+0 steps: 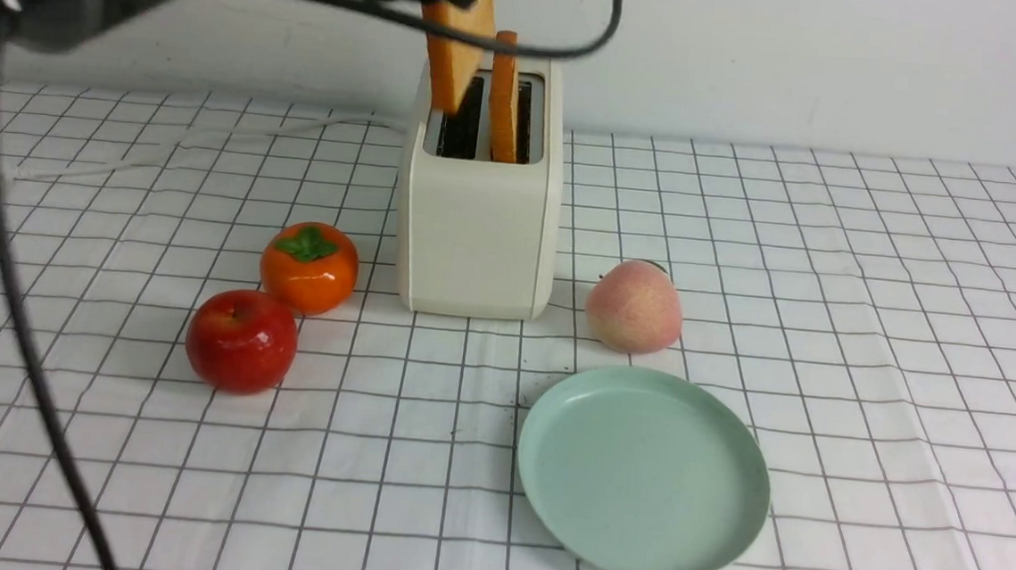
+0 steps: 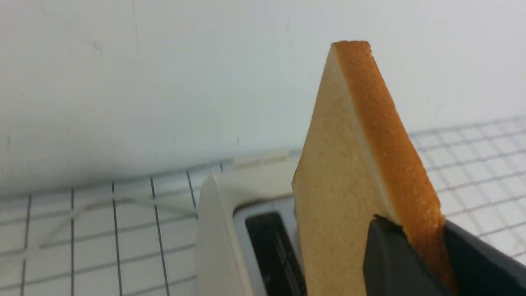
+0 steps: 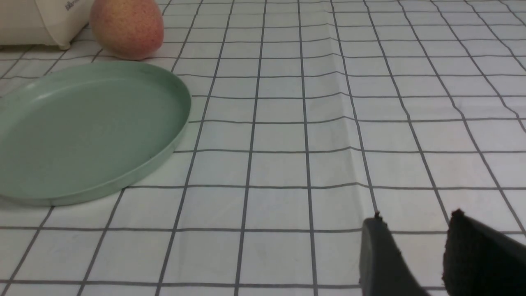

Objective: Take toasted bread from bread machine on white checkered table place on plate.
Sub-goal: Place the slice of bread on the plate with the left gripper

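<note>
My front camera sits between my arms, looking forward and slightly down across the white checkered table [image 1: 870,346] to the back wall [image 1: 801,55], the bread machine [image 1: 475,238] at middle distance. My left wrist camera hangs very close over that machine's slots, facing the wall, the toasted bread slice [image 2: 345,172] filling much of it. My right wrist camera rides low over the table, looking across the plate [image 3: 181,119] toward the peach [image 3: 127,26]; the front view shares both scenes.

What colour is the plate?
The plate is plain pale mint green, seen best in the right wrist view.
</note>
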You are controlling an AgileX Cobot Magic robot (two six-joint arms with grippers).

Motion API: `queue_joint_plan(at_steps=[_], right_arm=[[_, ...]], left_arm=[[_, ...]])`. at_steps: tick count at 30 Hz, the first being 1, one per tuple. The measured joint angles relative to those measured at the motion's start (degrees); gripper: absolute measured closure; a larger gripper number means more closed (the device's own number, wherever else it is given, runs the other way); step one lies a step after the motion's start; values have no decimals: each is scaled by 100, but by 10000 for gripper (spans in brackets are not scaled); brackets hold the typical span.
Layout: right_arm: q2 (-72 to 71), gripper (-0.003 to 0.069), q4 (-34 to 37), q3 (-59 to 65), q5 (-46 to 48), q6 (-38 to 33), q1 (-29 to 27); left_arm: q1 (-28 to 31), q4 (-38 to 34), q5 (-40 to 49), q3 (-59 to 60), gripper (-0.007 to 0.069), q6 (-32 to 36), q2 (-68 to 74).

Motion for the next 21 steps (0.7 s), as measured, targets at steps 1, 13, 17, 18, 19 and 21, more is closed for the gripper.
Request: queue_joint_plan(at_steps=[1,13,17,18,19,21], right_arm=[[0,419,0,0,0,0,0],[0,419,0,0,0,0,0],[0,419,0,0,0,0,0],[0,419,0,0,0,0,0],[0,419,0,0,0,0,0],[0,419,0,0,0,0,0]], left_arm=[[0,-10,53,0,529,0,-51],[-129,-3207,3784,1149,529,1458,-1879],[-698,-4383,3127,2389,529,2454,-1671],[-973,-4646,2756,2731,529,2754,-1440],[-1090,-4698,2591,2838,529,2870,-1302],[-1238,-4751,2299,2942,529,3016,-1053]])
